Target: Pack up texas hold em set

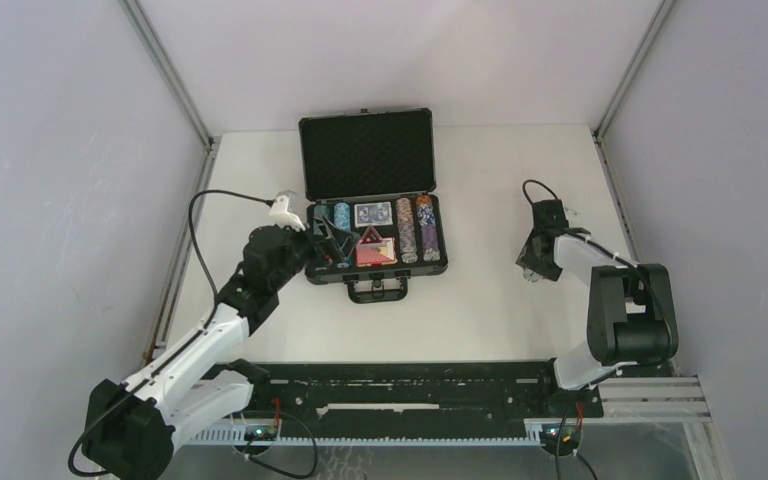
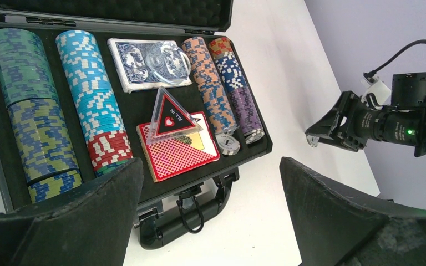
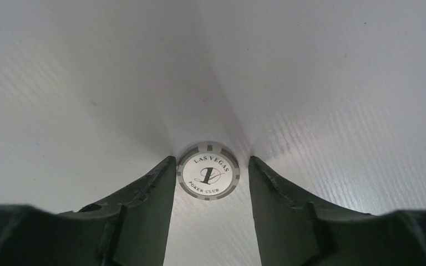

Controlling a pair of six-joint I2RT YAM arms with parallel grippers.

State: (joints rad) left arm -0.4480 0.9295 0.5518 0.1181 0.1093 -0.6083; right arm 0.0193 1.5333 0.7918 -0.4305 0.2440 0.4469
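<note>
One white poker chip (image 3: 208,169) sits between your right gripper's (image 3: 211,160) parted fingers near the table's (image 3: 338,83) right edge. Your left gripper (image 2: 209,162) gapes wide over the briefcase (image 2: 116,8).

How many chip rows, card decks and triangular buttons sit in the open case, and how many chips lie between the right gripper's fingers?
Chip rows: 4
Card decks: 2
Triangular buttons: 1
Chips at right gripper: 1
Total: 8
</note>
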